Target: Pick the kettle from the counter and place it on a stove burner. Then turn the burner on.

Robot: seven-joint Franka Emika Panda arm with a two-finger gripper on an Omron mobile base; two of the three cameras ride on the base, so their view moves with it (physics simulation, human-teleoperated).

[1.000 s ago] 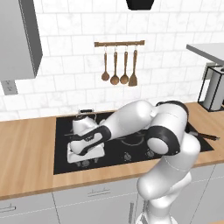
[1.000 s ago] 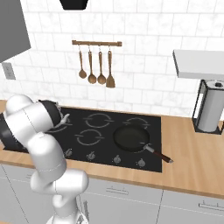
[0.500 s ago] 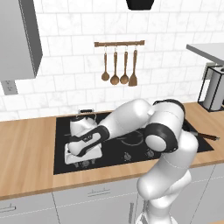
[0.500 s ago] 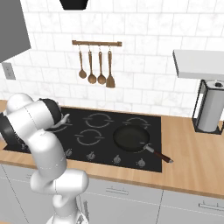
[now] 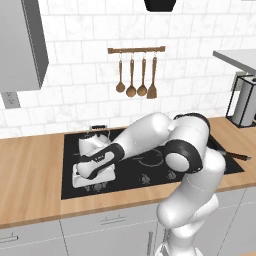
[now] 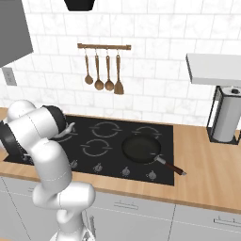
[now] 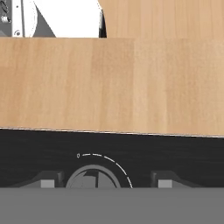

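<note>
Counter (image 5: 30,170): we see wood-grain worktop around a black cooktop (image 5: 150,167).
Gripper (image 7: 103,183): its fingers straddle a stove knob (image 7: 92,178); we cannot tell whether they grip.
Kettle (image 5: 92,142): sits behind the hand.

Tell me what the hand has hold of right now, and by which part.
Nothing is gripped. In the hand view the two fingertips stand apart on either side of a stove knob, not closed on it. The kettle sits on the cooktop, behind the hand.
</note>
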